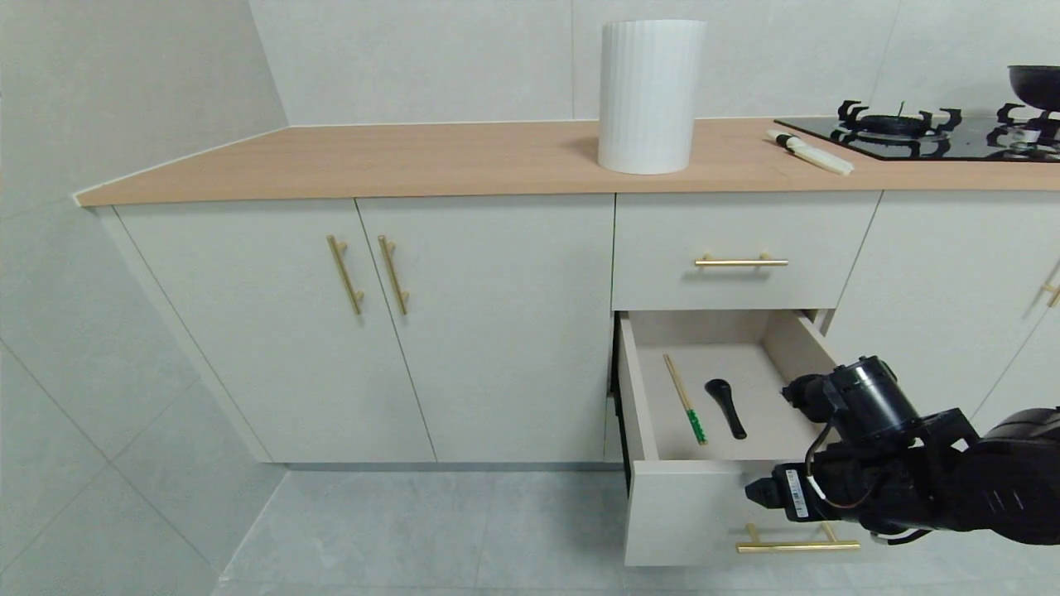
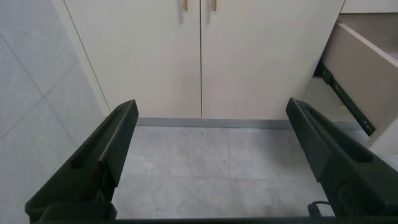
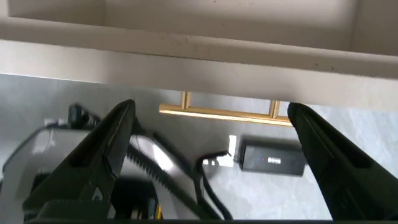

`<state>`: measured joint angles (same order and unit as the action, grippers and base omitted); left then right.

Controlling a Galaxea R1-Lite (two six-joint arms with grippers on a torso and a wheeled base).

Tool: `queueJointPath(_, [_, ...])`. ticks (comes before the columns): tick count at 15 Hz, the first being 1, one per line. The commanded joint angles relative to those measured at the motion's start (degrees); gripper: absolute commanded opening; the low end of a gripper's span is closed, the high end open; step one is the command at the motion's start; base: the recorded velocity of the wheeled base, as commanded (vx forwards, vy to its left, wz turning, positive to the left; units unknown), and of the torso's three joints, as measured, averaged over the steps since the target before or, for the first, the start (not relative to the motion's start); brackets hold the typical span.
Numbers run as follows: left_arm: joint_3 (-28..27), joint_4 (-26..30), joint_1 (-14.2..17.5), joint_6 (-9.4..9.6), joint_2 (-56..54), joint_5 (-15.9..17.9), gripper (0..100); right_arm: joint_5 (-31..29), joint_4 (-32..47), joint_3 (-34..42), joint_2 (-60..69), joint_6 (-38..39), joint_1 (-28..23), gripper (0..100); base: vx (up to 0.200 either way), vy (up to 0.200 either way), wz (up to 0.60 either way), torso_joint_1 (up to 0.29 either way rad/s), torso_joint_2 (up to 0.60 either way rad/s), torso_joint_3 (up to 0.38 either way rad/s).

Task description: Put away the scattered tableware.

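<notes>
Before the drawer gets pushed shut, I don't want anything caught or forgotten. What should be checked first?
1. Chopsticks lying flat inside the drawer: ok.
2. Spoon flat inside, clear of the drawer's walls: ok.
3. Right end effector open, empty, by the handle: ok.
4. Left end effector open, empty, over the floor away from the drawer: ok.
5. All tableware stowed: ok; a pale thing, not tableware, lies on the counter beside the hob.

In drawer: chopsticks left of spoon
</notes>
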<state>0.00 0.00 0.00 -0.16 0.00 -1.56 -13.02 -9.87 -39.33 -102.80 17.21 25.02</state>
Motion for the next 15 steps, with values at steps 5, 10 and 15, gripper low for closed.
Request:
queueJointPath(5, [0.0, 0.0, 0.0, -0.02, 0.0, 0.0, 100, -0.1, -4.9, -2.4, -5.8, -0.6, -3.0, 100, 0.000, 0.000, 0.00, 0.000, 0.00, 0.000])
queueJointPath(10, [0.0, 0.0, 0.0, -0.02, 0.0, 0.0, 100, 0.1, -5.0, -7.4, -9.0, -3.2, -6.1, 100, 0.000, 0.000, 0.00, 0.000, 0.00, 0.000])
queueJointPath(15, [0.0, 0.0, 0.0, -0.02, 0.0, 0.0, 100, 0.1, -5.0, -14.1, -12.3, -4.7, -6.5, 100, 0.000, 0.000, 0.00, 0.000, 0.00, 0.000])
